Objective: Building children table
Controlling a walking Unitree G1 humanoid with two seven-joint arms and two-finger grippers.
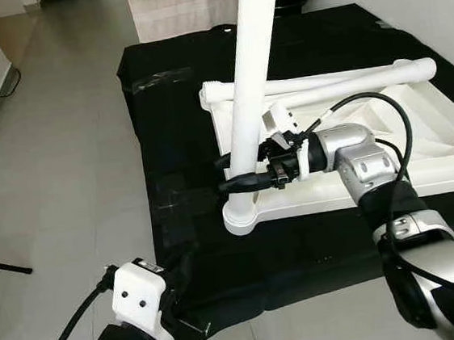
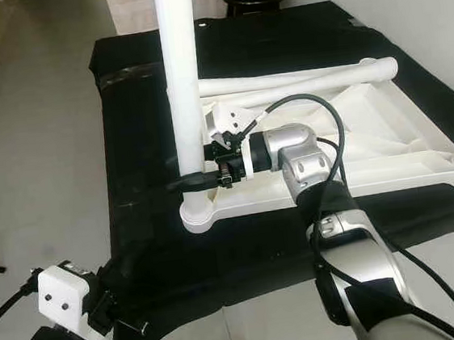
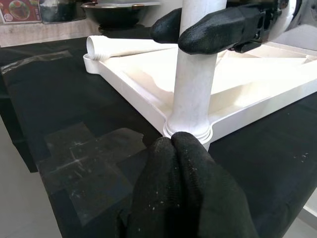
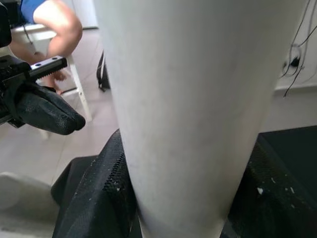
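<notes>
A white tabletop (image 1: 451, 142) lies upside down on a black cloth (image 1: 163, 103), with an upright white leg (image 1: 250, 78) standing in its near corner, the right gripper (image 1: 239, 171) pinching that leg low down, and the left gripper (image 3: 185, 191), fingers pressed together, just before that corner.

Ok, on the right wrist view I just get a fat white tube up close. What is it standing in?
Observer: The upright leg stands in a corner socket of the upside-down white tabletop, which lies on a black cloth.
Operator: Is my arm actually gripping it?
Observer: Yes, the right gripper has its jaws on either side of the leg, low down near the socket.
Operator: And the other arm?
Observer: The left gripper sits low by the cloth's near edge, jaws closed, pointing at the leg's base.
</notes>
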